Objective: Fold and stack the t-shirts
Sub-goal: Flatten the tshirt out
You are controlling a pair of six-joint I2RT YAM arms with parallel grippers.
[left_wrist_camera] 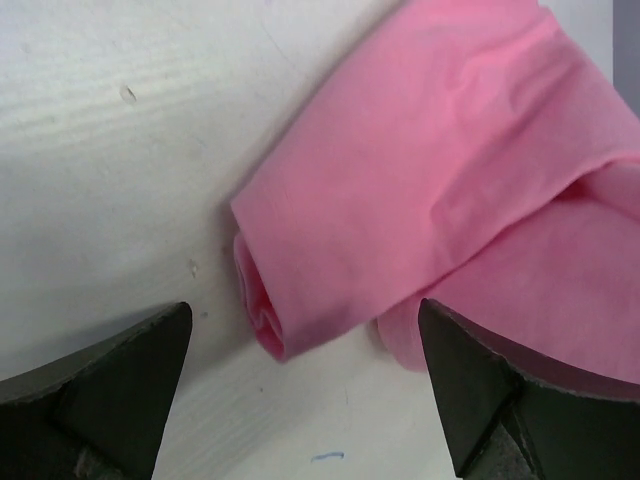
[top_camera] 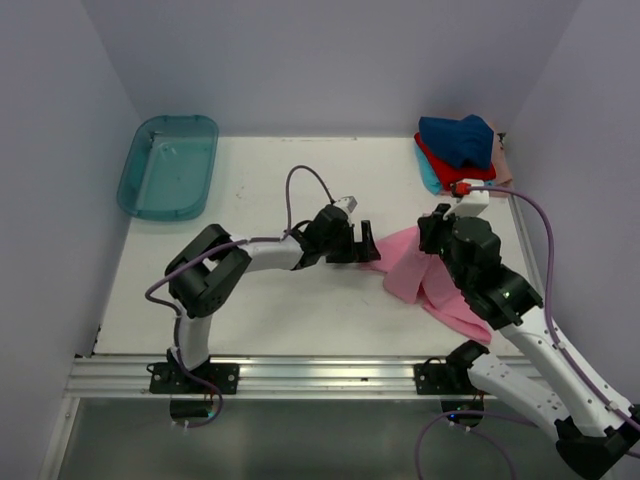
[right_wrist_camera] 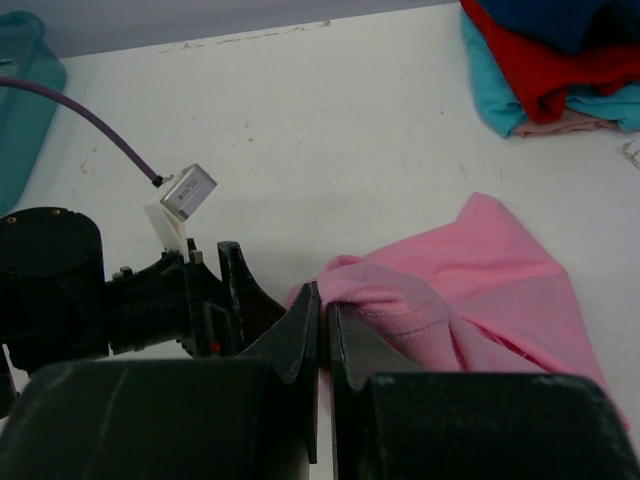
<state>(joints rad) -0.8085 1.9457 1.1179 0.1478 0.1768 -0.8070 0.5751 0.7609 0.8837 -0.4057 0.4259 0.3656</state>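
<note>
Left gripper [left_wrist_camera: 305,310] is spread wide, pink t-shirt [left_wrist_camera: 420,180] poking between its jaws from 1 o'clock. Right gripper [right_wrist_camera: 322,300] is pressed together, shirt bunched right at its tips, 2 o'clock.

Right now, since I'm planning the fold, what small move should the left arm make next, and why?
Probably ease the left gripper forward and close on the rolled edge of the pink t-shirt: the open jaws sit astride it, while the right gripper seems shut on the cloth.

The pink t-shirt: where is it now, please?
In the top view the pink t-shirt lies right of centre, between the open left gripper and the right gripper pinching it.
</note>
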